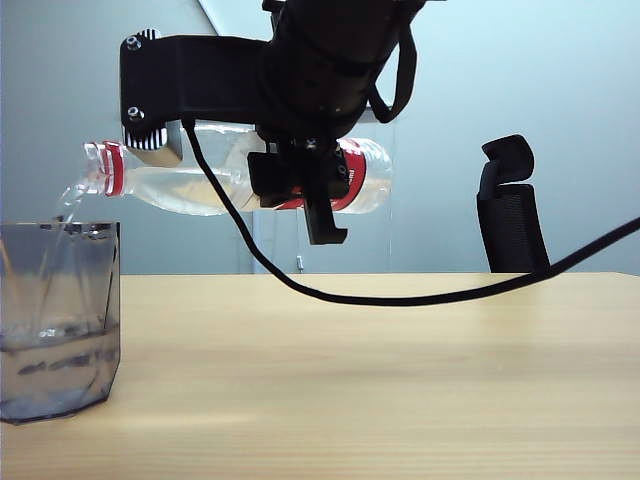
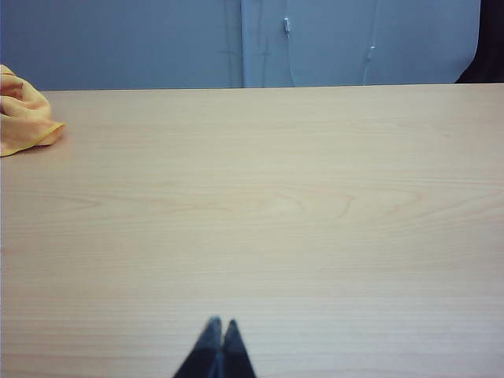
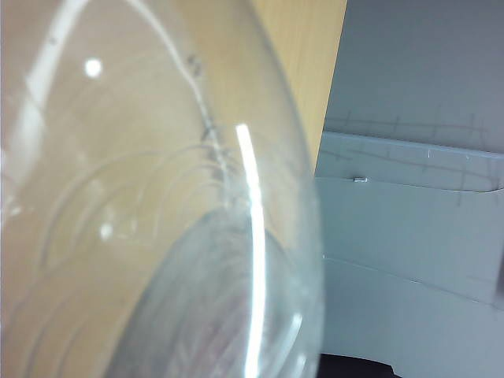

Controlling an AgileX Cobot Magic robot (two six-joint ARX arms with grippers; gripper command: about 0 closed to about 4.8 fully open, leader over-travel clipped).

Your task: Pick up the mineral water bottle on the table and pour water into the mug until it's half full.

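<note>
Right gripper [image 1: 310, 195] clamped on the mineral water bottle [image 1: 240, 180] at its label, held near level above the table [image 1: 400, 380], neck over the mug [image 1: 60, 320]. Water [image 1: 62, 205] falls thinly into it; level looks about a third up (judged through smoky glass). Advice: hold the tilt steady, right the bottle near halfway. Left gripper [image 2: 218, 350] closed, empty, low over bare tabletop.

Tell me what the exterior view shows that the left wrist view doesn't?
Only the exterior view: the right gripper holding the bottle tipped, water running into the mug, and a chair. Only the left wrist view: the left gripper, shut over bare wood, and an orange cloth. Both: the table and grey wall.
</note>
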